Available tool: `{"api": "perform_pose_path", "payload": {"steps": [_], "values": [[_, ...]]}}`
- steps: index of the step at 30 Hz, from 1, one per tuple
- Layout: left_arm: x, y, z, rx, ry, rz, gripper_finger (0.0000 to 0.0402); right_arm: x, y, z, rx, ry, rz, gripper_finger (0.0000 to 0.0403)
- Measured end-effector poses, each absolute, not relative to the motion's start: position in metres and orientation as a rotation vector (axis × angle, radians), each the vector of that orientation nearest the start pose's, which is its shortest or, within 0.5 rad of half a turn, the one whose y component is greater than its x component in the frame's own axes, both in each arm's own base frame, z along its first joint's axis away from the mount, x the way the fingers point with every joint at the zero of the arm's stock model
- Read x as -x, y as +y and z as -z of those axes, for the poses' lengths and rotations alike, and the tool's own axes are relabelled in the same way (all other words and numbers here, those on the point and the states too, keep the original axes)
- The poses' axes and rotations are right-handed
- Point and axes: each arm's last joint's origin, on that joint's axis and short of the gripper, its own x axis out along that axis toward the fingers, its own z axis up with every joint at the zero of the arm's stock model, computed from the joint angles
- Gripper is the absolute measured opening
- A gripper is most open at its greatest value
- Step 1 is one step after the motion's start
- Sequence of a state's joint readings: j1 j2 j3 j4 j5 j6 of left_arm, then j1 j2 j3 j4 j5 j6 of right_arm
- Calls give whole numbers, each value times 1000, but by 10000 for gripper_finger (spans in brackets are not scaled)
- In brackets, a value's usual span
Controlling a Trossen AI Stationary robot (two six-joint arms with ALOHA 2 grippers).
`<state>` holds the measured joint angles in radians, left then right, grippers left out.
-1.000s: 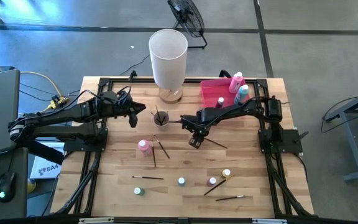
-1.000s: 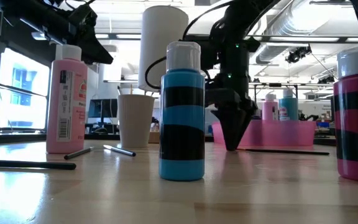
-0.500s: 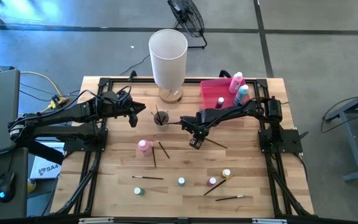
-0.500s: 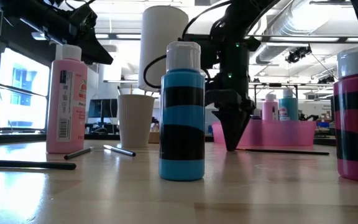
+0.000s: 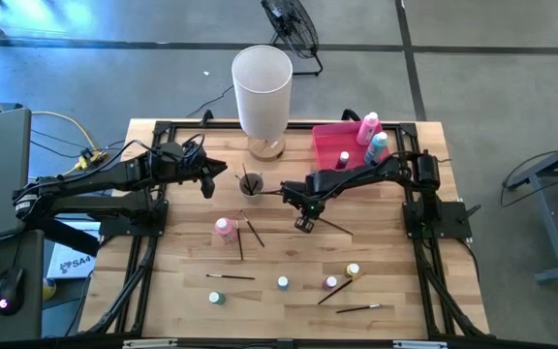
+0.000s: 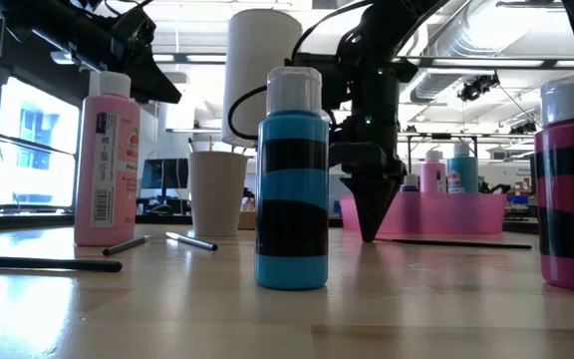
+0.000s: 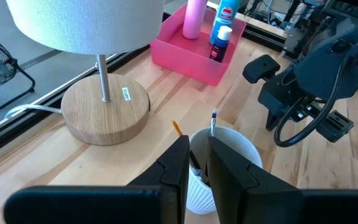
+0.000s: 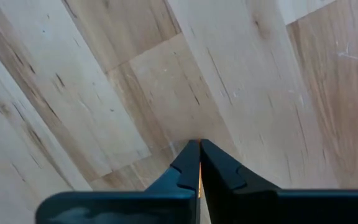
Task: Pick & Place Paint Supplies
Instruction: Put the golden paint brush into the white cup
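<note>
Two arms in play, one working. The left claw (image 5: 208,181) hangs just at 9 o'clock of the white cup (image 5: 250,183), which already has brushes standing in it. Its fingers are narrow with a slim gap and nothing between them. We read it as waiting.

The pink bottle (image 5: 225,228) stands at 7 o'clock of the cup, with two loose brushes (image 5: 252,229) lying just beside it on the table (image 5: 182,291). Tiny capped bottles (image 5: 283,282) and more brushes are scattered toward the 6 o'clock edge.

The right claw (image 5: 303,222) is mid-table, at 4 o'clock of the cup. It points straight down, fingers pressed together, tips at the wood. One paintbrush (image 5: 335,225) lies flat from those tips out toward 3 o'clock. We can't tell whether its end is actually pinched.

Step in hand, as we judge it: picking up that paintbrush. Next move calls for a slow lift to confirm the grip, then a carry to the cup at 10 o'clock, keeping clear of the left claw. If it slips, reopen and re-pinch farther along the handle.

The pink tray (image 5: 332,141) at 1 o'clock already holds bottles. Most supplies are still loose.
</note>
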<state>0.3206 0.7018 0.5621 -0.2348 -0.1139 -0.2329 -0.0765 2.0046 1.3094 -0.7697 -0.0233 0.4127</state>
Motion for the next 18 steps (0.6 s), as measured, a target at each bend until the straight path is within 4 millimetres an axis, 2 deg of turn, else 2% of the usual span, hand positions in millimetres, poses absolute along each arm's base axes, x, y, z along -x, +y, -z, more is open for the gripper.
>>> {"api": "perform_pose_path", "payload": {"steps": [7,18], "values": [[-150,53,-264,265,324,-471,54,-360,-37,-148,-450,1432,345,3],[-150,53,-264,266,325,-471,54,-350,-58,-200,-487,1255,285,3]]}}
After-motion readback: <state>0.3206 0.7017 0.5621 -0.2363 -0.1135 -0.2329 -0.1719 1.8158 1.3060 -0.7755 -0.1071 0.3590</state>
